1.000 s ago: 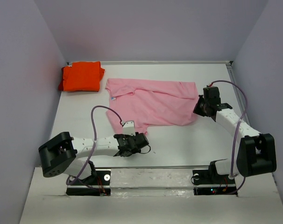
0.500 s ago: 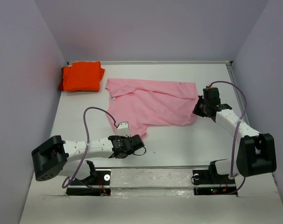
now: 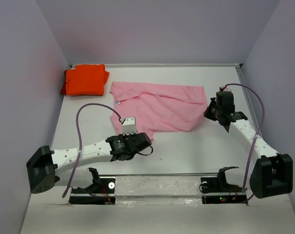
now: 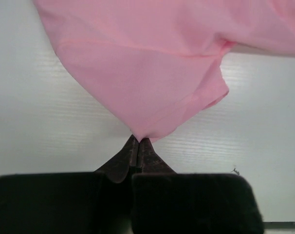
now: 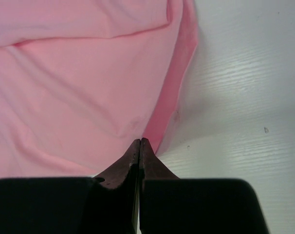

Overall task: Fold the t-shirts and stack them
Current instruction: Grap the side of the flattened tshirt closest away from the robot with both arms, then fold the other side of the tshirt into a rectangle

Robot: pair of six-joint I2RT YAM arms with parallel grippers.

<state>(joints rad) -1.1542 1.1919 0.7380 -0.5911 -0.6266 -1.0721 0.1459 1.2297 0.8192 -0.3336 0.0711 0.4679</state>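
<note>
1. We are pinching the left gripper [image 4: 138, 140] tight on the near corner of the pink t-shirt [image 3: 162, 109], which is lying spread across the table [image 3: 186, 151].
2. We are clamping the right gripper [image 5: 139, 140] closed on its right hem.
3. The folded orange t-shirt [image 3: 85, 80] is lying far left.

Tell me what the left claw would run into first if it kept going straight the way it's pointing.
The pink shirt: the left claw is shut on a corner of it, and the cloth spreads straight ahead of the tips. Pushing on would probably just bunch that cloth up.
</note>
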